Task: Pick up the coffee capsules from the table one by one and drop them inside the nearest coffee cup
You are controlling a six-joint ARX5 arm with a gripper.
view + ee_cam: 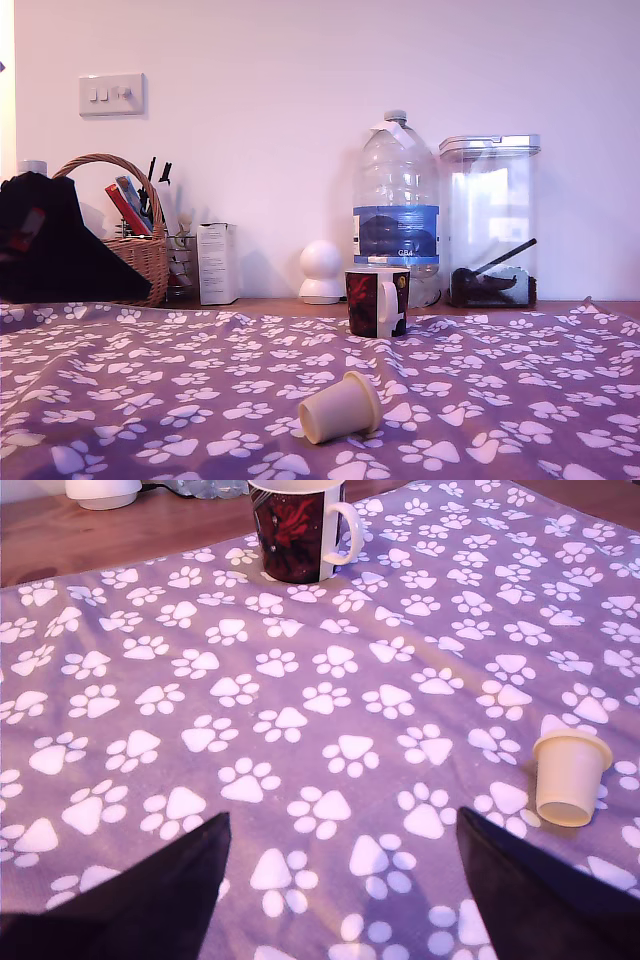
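Item: one cream capsule (569,776), lying tipped on the purple worktop (300,680), nearer than the mug (297,530). Claw (340,895): spread wide, empty. Capsule sits beyond the finger (540,900) on its side, apparently outside the gap.

No legible text; bottle label (396,233) blurred

Paw-print table (150,380): toppled capsule (340,408), upright mug (377,301)

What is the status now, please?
Gripper open, empty, above the cloth. Capsule on its side on the table, apart from the mug. Nothing between them.
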